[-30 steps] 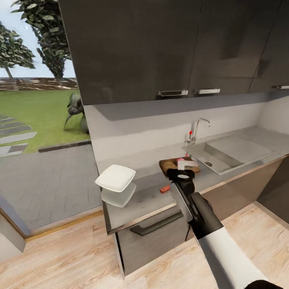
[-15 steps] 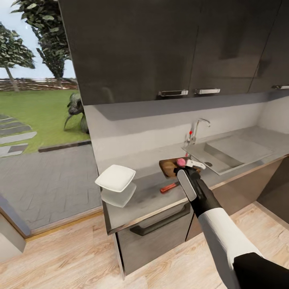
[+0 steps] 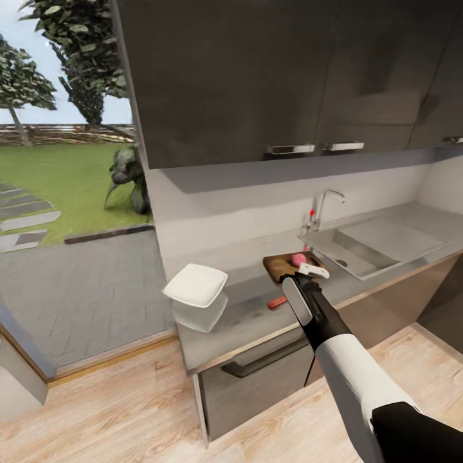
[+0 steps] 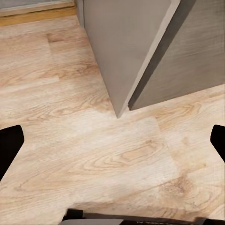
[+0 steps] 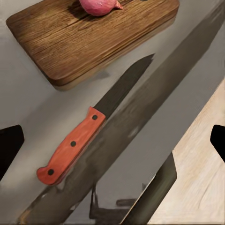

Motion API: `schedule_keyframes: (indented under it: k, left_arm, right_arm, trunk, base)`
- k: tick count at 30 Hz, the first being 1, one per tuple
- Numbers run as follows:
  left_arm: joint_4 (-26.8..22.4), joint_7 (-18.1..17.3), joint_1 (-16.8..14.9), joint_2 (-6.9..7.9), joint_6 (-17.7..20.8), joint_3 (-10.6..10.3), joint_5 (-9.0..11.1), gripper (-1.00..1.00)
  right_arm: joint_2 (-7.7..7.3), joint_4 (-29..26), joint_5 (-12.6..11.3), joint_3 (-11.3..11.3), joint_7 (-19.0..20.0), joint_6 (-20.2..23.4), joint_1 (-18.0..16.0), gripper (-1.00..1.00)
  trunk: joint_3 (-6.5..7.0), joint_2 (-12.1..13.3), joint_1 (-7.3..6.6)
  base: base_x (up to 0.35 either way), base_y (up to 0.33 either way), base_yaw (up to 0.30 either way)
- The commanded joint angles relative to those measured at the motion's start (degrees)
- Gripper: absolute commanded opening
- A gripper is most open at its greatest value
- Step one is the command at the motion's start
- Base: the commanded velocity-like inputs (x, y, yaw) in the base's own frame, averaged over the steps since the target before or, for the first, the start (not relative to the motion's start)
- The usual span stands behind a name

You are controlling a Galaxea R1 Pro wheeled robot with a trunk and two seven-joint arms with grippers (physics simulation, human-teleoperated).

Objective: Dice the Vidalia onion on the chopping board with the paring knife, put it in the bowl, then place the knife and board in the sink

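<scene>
Red handle, dark blade: the paring knife (image 5: 89, 136) lies flat on the countertop (image 3: 244, 315), just beside the chopping board's (image 5: 84, 40) near edge, and the right gripper (image 5: 112, 145) hangs directly over it with its fingers spread wide and nothing between them. In the right wrist view the knife's long axis runs from handle at seven o'clock to tip at one o'clock, so the fingers sit roughly across it. The Vidalia onion (image 3: 298, 259) is already out of the sink (image 3: 366, 247) and resting on the board, whole. From the board, the bowl (image 3: 196, 285) waits at nine o'clock in the head view. The left gripper (image 4: 112, 140) is splayed too, pointed at the wooden floor (image 4: 93, 154), so the right arm is clearly the nearer one. Next call, I'd say: straight down onto that handle.
</scene>
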Motion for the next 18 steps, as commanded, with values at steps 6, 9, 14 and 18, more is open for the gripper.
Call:
schedule_keyframes:
  k: [6, 9, 14, 18]
  left_arm:
    - [0.0, 0.5, 0.0, 0.10, -0.2, -0.3, 0.5, 1.00]
    - [0.0, 0.5, 0.0, 0.10, -0.2, -0.3, 0.5, 1.00]
    - [0.4, 0.5, 0.0, 0.05, -0.2, -0.3, 0.5, 1.00]
    - [0.4, 0.5, 0.0, 0.03, -0.2, -0.3, 0.5, 1.00]
  right_arm:
    - [-0.02, 0.0, -0.4, 0.1, -0.5, 0.2, -0.1, 1.00]
    - [-0.02, 0.1, -0.5, 0.1, -0.5, 0.2, -0.1, 1.00]
    - [-0.09, 2.6, -0.5, 0.2, -0.4, 0.2, -0.1, 1.00]
    - [-0.04, 2.8, -0.4, 0.2, -0.4, 0.2, -0.1, 1.00]
  trunk:
    - [-0.12, -0.1, 0.04]
    - [-0.12, -0.1, 0.04]
    - [-0.12, -0.1, 0.04]
    - [-0.12, -0.1, 0.04]
  base:
    - [0.014, 0.056, 0.000]
    - [0.159, 0.124, 0.000]
    - [0.216, 0.142, 0.000]
    - [0.056, 0.020, 0.000]
